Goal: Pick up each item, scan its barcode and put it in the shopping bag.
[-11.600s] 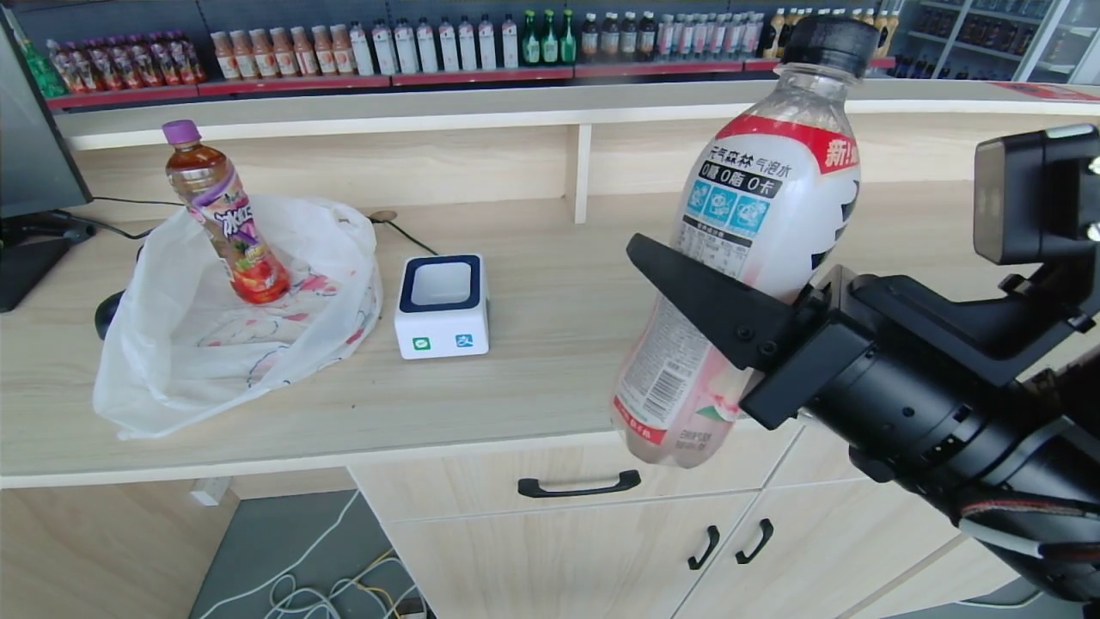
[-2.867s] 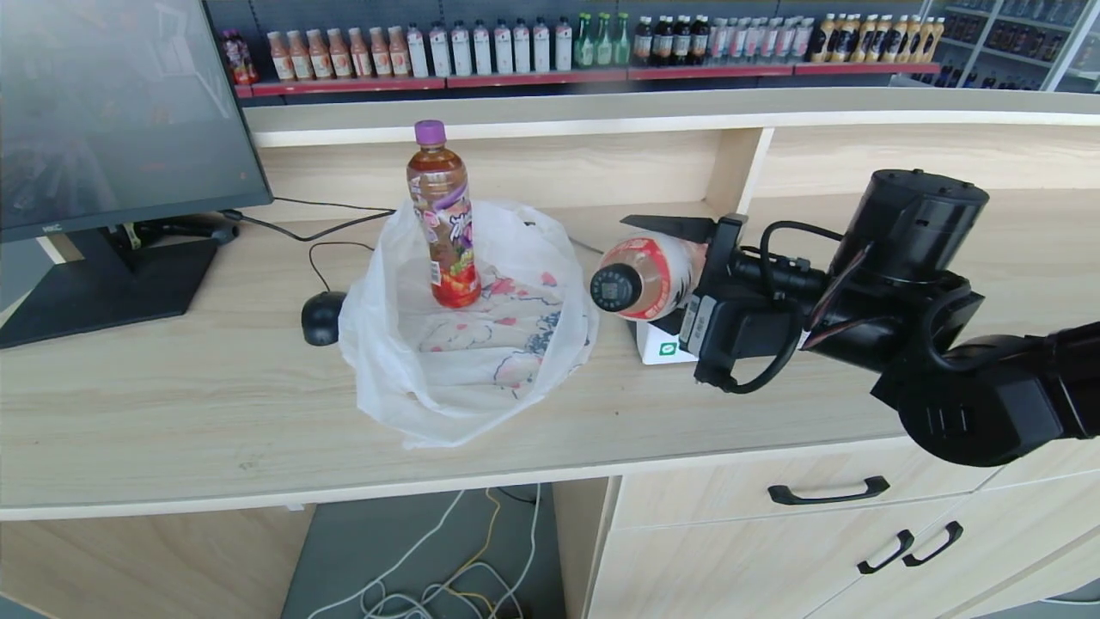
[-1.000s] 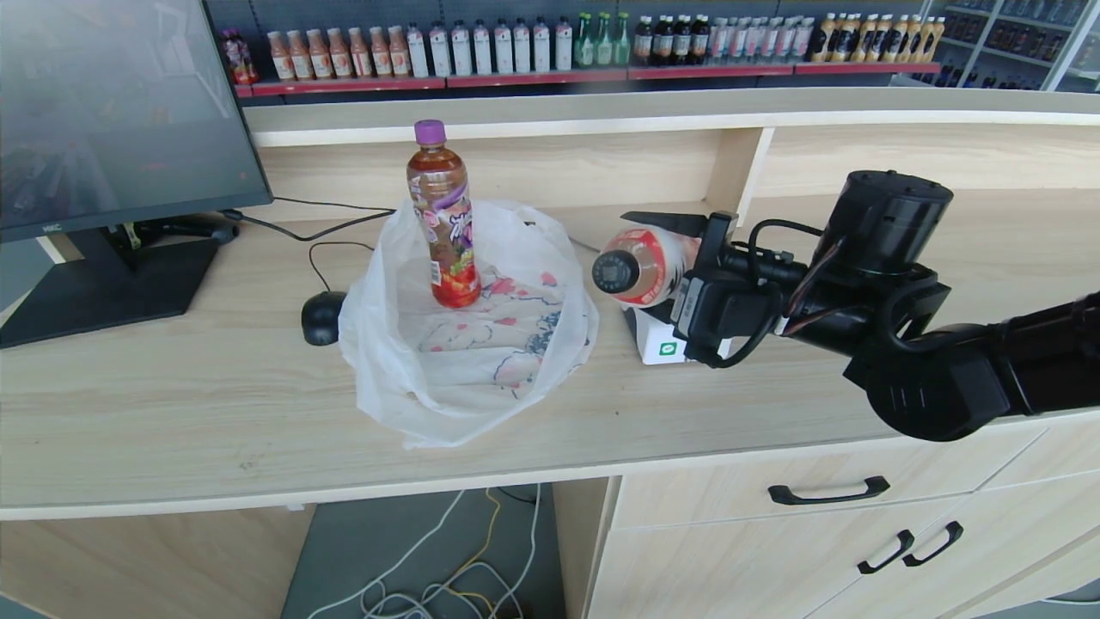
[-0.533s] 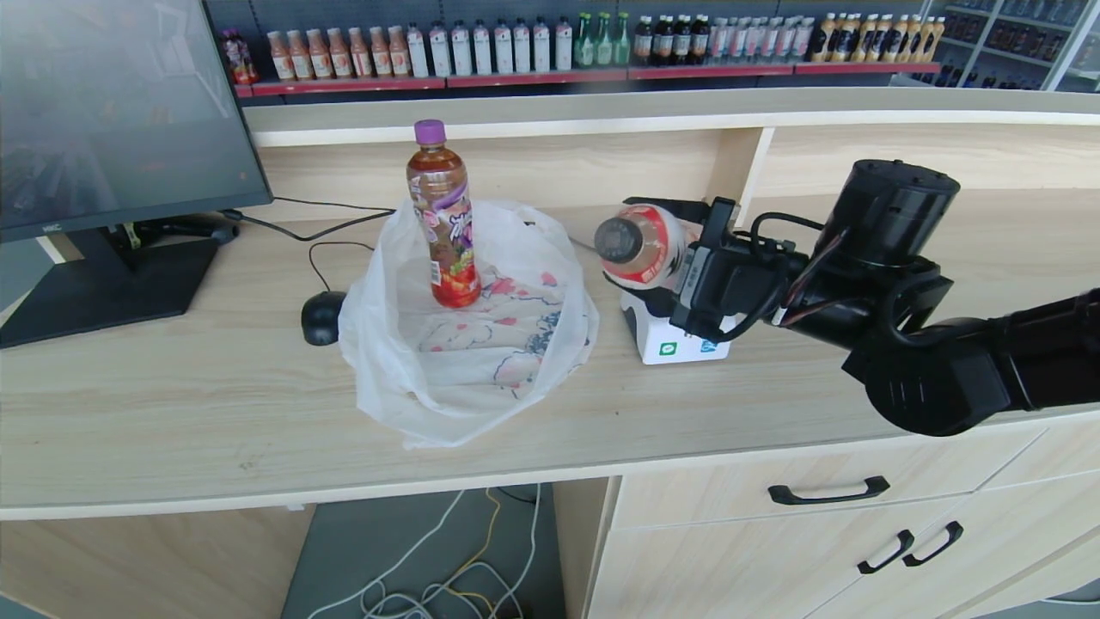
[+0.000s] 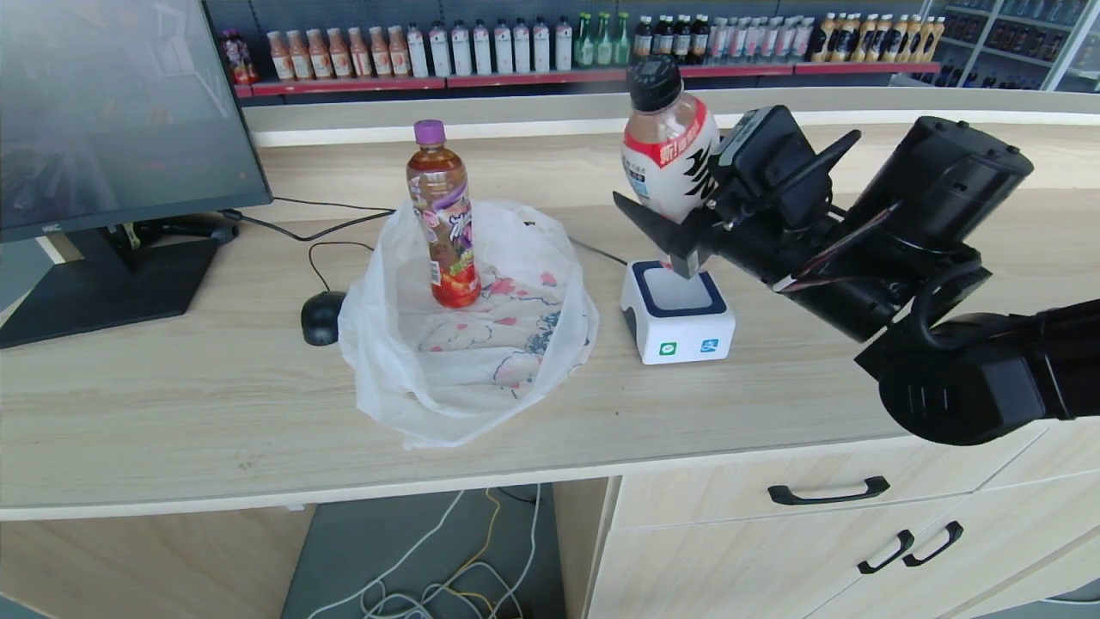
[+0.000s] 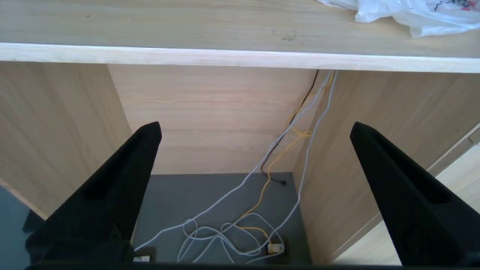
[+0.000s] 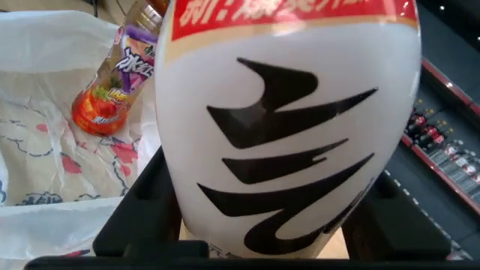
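Shopping bag [image 5: 464, 378], white printed plastic, lies open toward the front of the wooden bench [image 5: 172, 404]. Lower and nearer than it, the left arm's jaws stand wide apart under the bench edge, facing a tangle of cables [image 6: 240, 232] on the floor. A black computer mouse [image 5: 323, 317] sits just beside the bag on its left. On its right, close but apart from the plastic, stands the white barcode scanner [image 5: 679, 322], its dark-framed window facing up. Above the scanner the right arm [image 5: 928, 284] reaches in from the right, its jaws clamped on the lower body of a white soda bottle [image 5: 669, 155] with a red band and a black cap. The bottle is held nearly upright in the air; its base is hidden behind the jaws, so it seems to hang over the scanner's far edge rather than touch it. A tea bottle [image 5: 443, 223] with a purple cap stands upright inside the bag at its far side. Farther left a monitor [image 5: 112, 112] stands on its black foot, and behind the bench a red shelf [image 5: 559, 76] carries rows of drinks.
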Tool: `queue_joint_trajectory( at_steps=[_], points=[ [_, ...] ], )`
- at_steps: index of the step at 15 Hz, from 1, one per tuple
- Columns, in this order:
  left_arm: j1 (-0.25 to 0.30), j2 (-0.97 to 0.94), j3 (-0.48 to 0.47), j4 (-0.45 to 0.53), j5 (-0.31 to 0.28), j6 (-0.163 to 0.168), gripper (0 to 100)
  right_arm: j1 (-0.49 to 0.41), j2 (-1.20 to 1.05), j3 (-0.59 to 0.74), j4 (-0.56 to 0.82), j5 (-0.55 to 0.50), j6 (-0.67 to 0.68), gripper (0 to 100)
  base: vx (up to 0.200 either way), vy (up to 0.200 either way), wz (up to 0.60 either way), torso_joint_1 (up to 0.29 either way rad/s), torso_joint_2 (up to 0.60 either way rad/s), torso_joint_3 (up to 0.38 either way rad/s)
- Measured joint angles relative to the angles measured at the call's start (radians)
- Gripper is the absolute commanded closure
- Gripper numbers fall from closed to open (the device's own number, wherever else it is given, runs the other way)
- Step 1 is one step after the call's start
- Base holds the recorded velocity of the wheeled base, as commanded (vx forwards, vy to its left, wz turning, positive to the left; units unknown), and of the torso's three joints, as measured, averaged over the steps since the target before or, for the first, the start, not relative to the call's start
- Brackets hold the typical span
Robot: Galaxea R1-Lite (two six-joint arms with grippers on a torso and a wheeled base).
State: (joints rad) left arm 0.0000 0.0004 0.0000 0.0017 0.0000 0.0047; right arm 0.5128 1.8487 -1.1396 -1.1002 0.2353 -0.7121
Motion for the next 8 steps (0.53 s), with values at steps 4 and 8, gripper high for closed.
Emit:
queue_joint_trajectory(
  at_steps=[4, 8],
  points=[
    [0.000, 0.000, 0.000, 0.000, 0.000, 0.000, 0, 0.020, -0.033, 0.069, -0.180, -0.220, 0.226, 100, 0.000, 0.000, 0.00, 0.000, 0.00, 0.000],
    [0.000, 0.000, 0.000, 0.000, 0.000, 0.000, 0, 0.020, -0.054, 0.254, -0.409, -0.246, 0.325, 100, 0.000, 0.000, 0.00, 0.000, 0.00, 0.000]
  ],
)
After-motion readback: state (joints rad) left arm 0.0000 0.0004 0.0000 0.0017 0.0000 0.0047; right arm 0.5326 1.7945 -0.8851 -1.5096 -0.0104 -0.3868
